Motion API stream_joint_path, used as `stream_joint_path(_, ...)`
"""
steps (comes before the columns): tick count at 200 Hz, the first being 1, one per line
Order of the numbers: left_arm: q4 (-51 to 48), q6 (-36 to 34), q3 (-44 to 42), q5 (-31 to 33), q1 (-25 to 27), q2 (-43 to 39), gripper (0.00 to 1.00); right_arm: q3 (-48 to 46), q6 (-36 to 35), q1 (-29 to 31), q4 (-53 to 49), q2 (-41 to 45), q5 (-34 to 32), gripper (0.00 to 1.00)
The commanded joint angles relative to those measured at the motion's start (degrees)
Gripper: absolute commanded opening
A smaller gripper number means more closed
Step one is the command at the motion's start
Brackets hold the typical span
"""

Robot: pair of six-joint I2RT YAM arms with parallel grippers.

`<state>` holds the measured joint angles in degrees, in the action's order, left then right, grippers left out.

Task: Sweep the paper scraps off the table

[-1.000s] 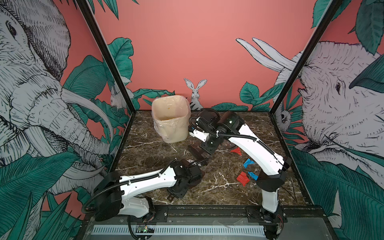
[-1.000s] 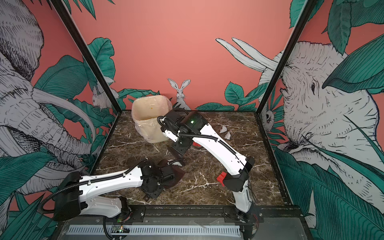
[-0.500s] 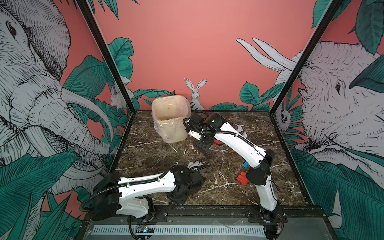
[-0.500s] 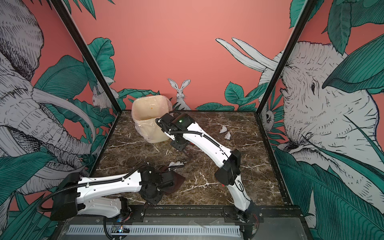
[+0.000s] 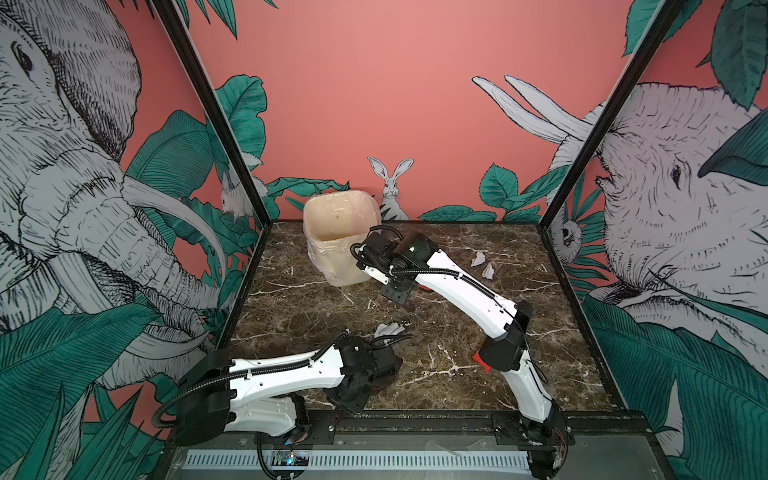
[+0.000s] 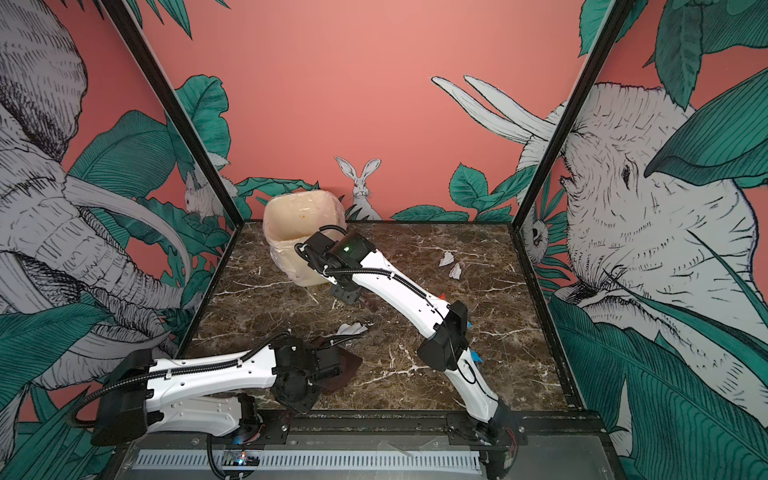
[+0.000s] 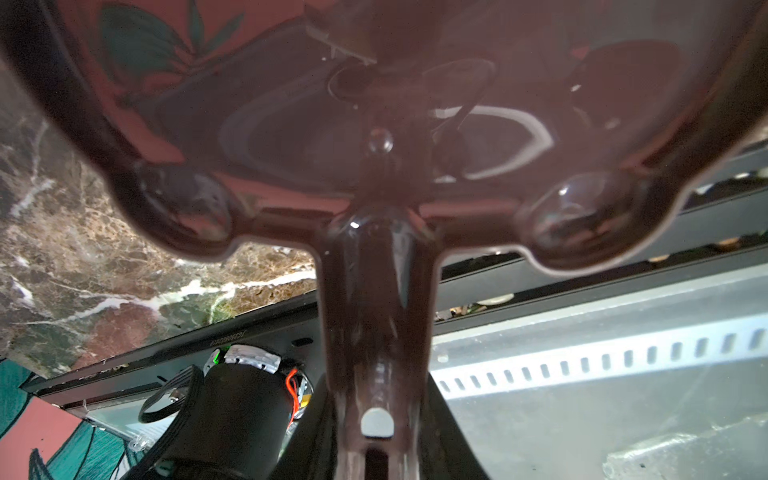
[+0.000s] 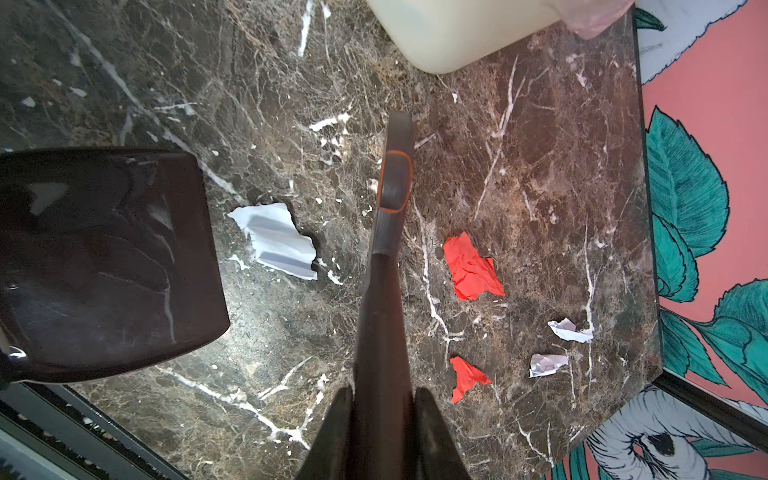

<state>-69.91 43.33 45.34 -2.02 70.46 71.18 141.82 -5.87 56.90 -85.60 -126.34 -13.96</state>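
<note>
On the dark marble counter (image 5: 457, 374), paper scraps (image 8: 471, 266) lie either side of the brush (image 8: 395, 187) clamped in my right pincer (image 8: 382, 415): a white scrap (image 8: 276, 241) between it and the dustpan (image 8: 104, 257) my left pincer (image 7: 376, 440) grips by the handle, red ones beyond. I'd sweep toward the pan; the right arm is nearer.

Red and white paper scraps (image 8: 471, 268) dot the brown, white-veined table (image 8: 540, 145).

We see the bin (image 5: 332, 249) blocking the table's (image 5: 540, 332) 11 o'clock corner, the dustpan (image 6: 349, 368) at 7, the right arm (image 5: 457, 286) and brush (image 8: 382, 291) slanting from 5 to centre; 9 and 3 lie open.
</note>
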Motion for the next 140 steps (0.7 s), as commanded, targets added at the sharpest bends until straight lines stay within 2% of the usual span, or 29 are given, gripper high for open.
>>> stream_joint_path(1,-0.57,-0.76,-0.78,2.09,-1.44,-0.87,0.00,1.33,-0.61,0.66,-1.20,-0.90,-0.50,0.00)
stream_joint_path(121,1.44,-4.57,-1.84,1.75,-3.48,1.07,0.00,0.39,-1.69,3.29,-3.30,-1.29,5.57,0.00)
stream_joint_path(140,1.36,-4.61,-1.84,1.74,-3.59,1.07,0.00,0.30,-1.26,3.47,-3.73,-0.82,8.93,0.00)
